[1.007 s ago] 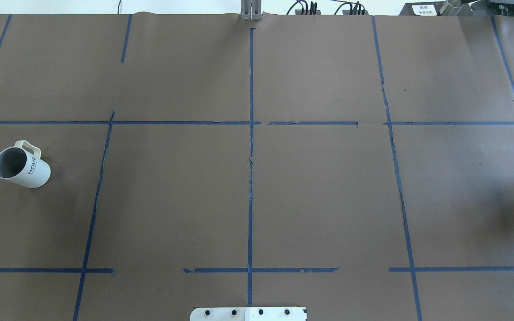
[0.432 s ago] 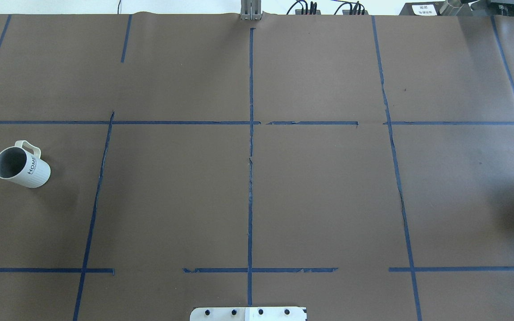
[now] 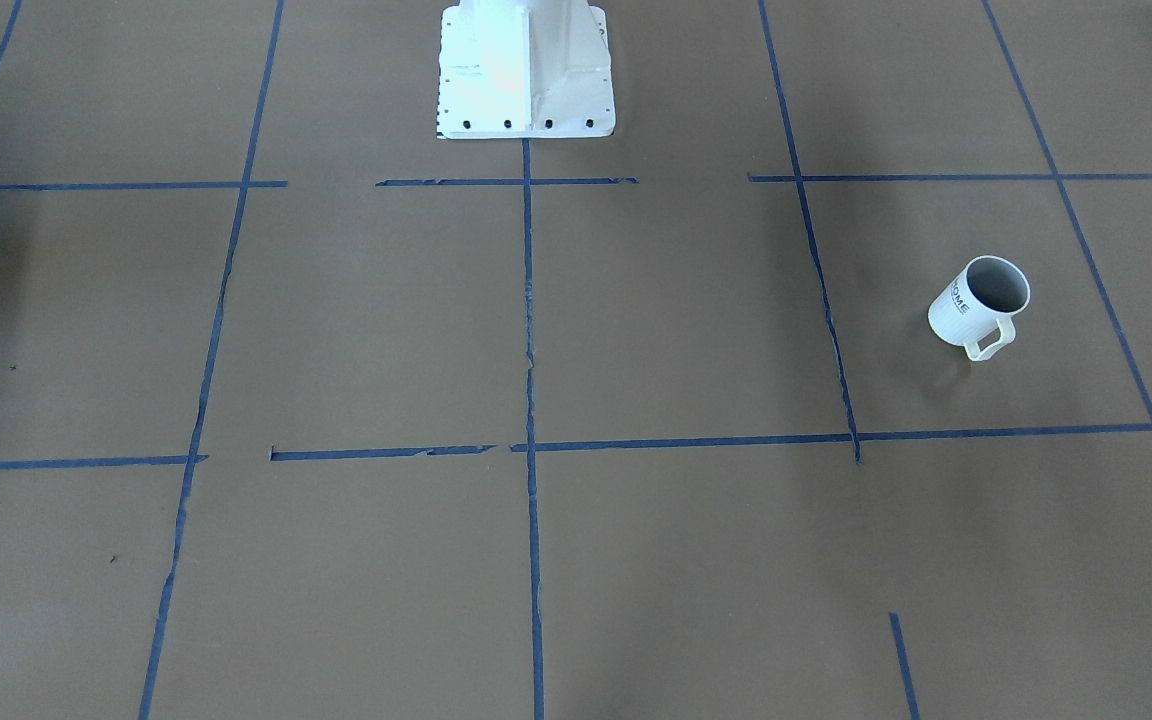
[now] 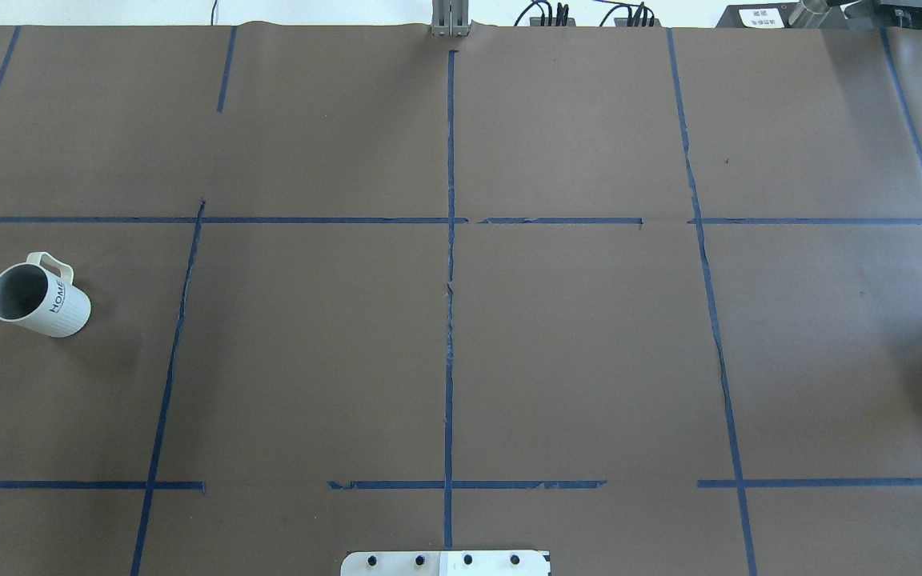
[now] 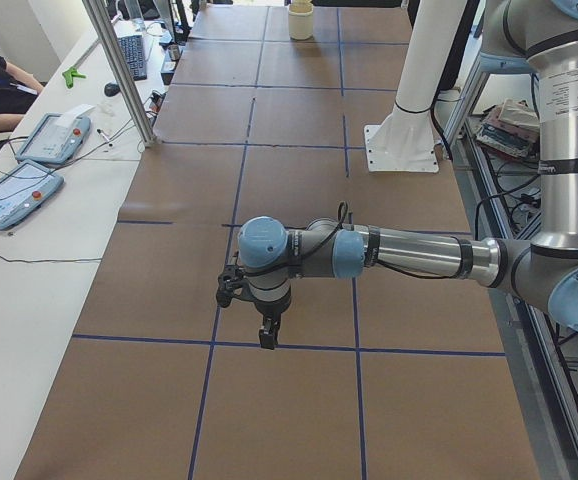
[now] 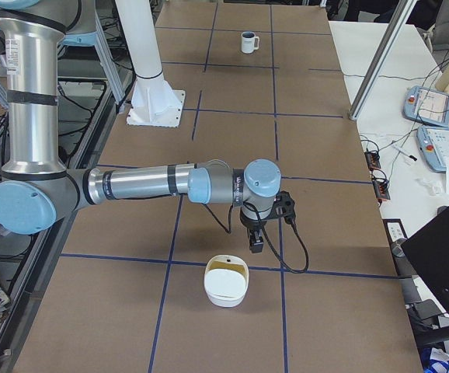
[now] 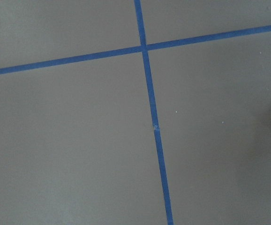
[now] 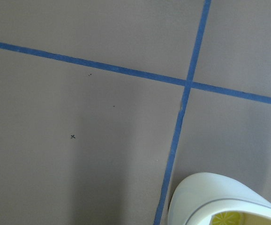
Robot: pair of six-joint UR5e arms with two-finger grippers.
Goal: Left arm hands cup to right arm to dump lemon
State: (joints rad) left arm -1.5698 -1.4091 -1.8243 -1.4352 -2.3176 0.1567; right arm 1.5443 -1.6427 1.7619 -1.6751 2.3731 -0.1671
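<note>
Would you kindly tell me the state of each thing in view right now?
cup: upright on the table, untouched, nothing visible inside.
white bowl: upright, something yellow inside.
left gripper: above bare table; open or shut unclear.
right gripper: near the white bowl, not touching it; open or shut unclear.

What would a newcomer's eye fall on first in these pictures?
A small white mug with dark HOME lettering stands upright on the brown paper-covered table, toward the robot's left. The silver-grey left arm's black tool and the right arm's black tool hang well above the blue tape lines, pointing down. Beside the right tool sits a white rounded bowl with something yellow inside.
</note>
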